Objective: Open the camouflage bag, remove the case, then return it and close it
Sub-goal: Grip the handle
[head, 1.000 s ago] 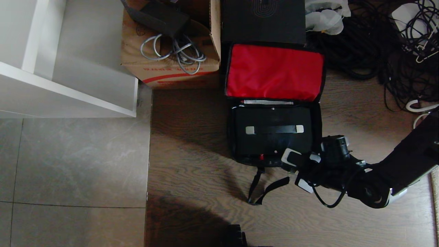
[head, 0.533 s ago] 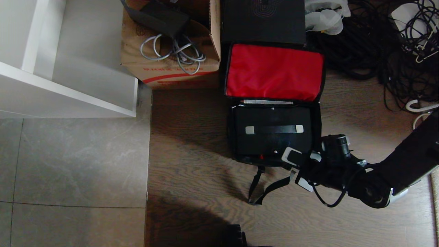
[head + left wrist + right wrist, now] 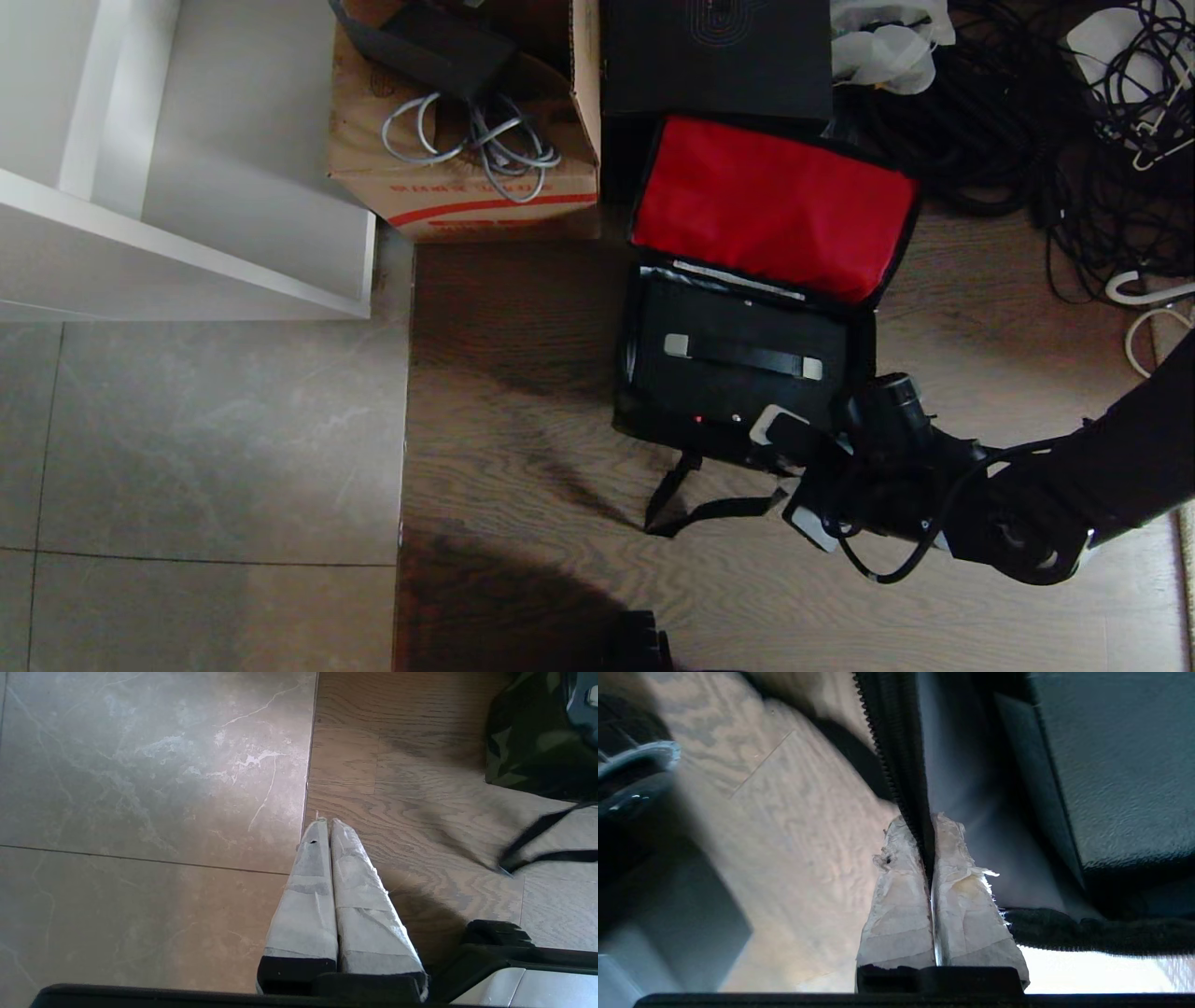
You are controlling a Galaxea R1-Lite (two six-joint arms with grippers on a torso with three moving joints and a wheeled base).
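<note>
The camouflage bag (image 3: 775, 205) lies open on the wood floor, its red-lined lid folded back toward the far side. Inside lies the case (image 3: 719, 392), flat and black, with its handle (image 3: 742, 357) between silver mounts. My right gripper (image 3: 770, 434) is at the bag's near right corner. In the right wrist view it (image 3: 925, 820) is shut on the bag's black zipper edge (image 3: 896, 756), with the case (image 3: 1120, 765) just beyond. The left gripper (image 3: 325, 822) hangs shut and empty over the floor, left of the bag's camouflage corner (image 3: 528, 732).
A taller black box (image 3: 719, 56) with an oval emblem stands behind the bag. A cardboard box (image 3: 467, 121) holding cables is at its left. Tangled black cables (image 3: 1074, 121) fill the back right. A white shelf (image 3: 187, 187) stands far left. The bag's strap (image 3: 681, 495) trails on the floor.
The right gripper has shut on the bag's near right edge and dragged it. The bag has turned clockwise and its near end and strap have slid left.
</note>
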